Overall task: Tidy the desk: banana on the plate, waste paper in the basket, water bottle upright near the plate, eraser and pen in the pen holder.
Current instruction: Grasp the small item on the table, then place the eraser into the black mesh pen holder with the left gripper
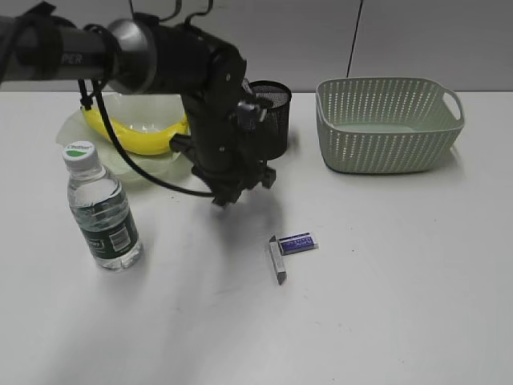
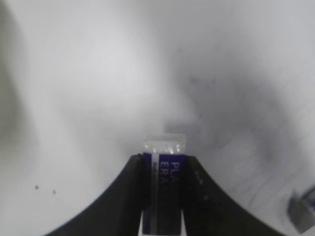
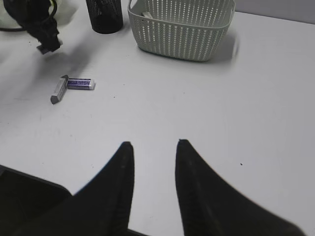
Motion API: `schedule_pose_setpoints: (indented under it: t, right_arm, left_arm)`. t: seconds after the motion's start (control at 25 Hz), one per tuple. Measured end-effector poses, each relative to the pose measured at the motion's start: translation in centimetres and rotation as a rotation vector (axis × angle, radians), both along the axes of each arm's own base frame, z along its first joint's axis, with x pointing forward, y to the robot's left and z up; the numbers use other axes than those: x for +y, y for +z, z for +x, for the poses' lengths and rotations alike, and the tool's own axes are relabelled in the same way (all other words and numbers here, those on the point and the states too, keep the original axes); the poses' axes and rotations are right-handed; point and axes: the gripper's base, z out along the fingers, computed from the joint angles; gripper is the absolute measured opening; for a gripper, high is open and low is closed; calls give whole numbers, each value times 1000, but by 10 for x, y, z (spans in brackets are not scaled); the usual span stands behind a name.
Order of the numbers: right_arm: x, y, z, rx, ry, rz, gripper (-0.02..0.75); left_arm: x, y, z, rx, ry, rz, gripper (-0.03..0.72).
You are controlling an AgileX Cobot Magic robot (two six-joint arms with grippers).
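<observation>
left end effector [image 2: 162,196] pinches an eraser [image 2: 164,189] above bare desk [image 1: 385,305]; right end effector [image 3: 153,147] gapes.

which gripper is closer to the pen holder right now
Left. The left gripper, holding an eraser, hangs just in front of the pen holder. The right gripper sits open, off at the near side of the desk.
</observation>
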Motion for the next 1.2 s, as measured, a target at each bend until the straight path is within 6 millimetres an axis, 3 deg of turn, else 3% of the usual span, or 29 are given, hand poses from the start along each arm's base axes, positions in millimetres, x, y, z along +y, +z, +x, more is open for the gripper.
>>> schedule_pose_setpoints:
  t: [0.28, 0.44, 0.6, 0.8, 0.96, 1.04, 1.2]
  right_arm:
    - [0, 0, 0, 1, 0, 0, 244]
    - [0, 0, 0, 0, 0, 0, 244]
    - [0, 0, 0, 0, 0, -1, 244]
    - [0, 0, 0, 0, 0, -1, 244]
    - [0, 0, 0, 0, 0, -1, 244]
    - [0, 0, 0, 0, 0, -1, 244]
    - [0, 0, 0, 0, 0, -1, 244]
  left_arm:
    - [-26, 99, 32, -347, -17, -266, 175]
    - [-33, 130, 50, -575, -36, -428, 175]
    - [-29, 126, 67, -666, -26, -489, 175]
    - [-23, 85, 83, -623, -4, -444, 175]
    - [-23, 70, 86, -598, -6, -418, 179]
    - [-23, 70, 86, -602, -9, -416, 237]
    - [-22, 71, 85, -595, -12, -399, 423]
